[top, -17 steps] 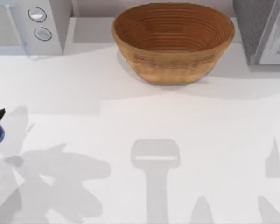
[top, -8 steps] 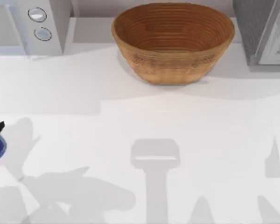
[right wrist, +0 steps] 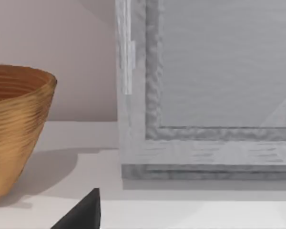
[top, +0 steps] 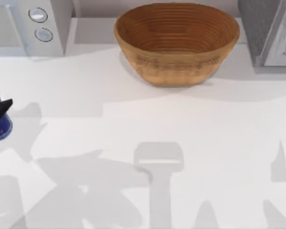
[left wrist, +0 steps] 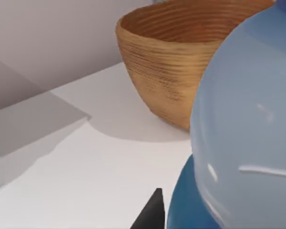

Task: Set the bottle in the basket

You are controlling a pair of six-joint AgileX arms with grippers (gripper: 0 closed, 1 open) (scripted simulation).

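The bottle (top: 0, 128) is at the table's far left edge, showing its dark blue lower half and a bit of green label. My left gripper (top: 0, 110) is shut on it, a black finger crossing its body. In the left wrist view the bottle (left wrist: 248, 143) looms close, pale blue above dark blue, beside a black fingertip (left wrist: 150, 214). The tan woven basket (top: 176, 43) stands at the back centre with nothing in it, well to the right of the bottle. It also appears as the basket (left wrist: 171, 62) and the basket (right wrist: 14, 129). A dark part of my right gripper (right wrist: 81, 213) shows in the right wrist view.
A white appliance with two round knobs (top: 38, 26) stands at the back left. At the back right, close to the basket, is a grey box (top: 267, 31), seen near in the right wrist view as the grey box (right wrist: 205, 95). Arm shadows lie across the white table (top: 143, 119).
The bottle and my left gripper dipped toward the front, then moved toward the back and slightly right. More of the bottle shows now, including its green label.
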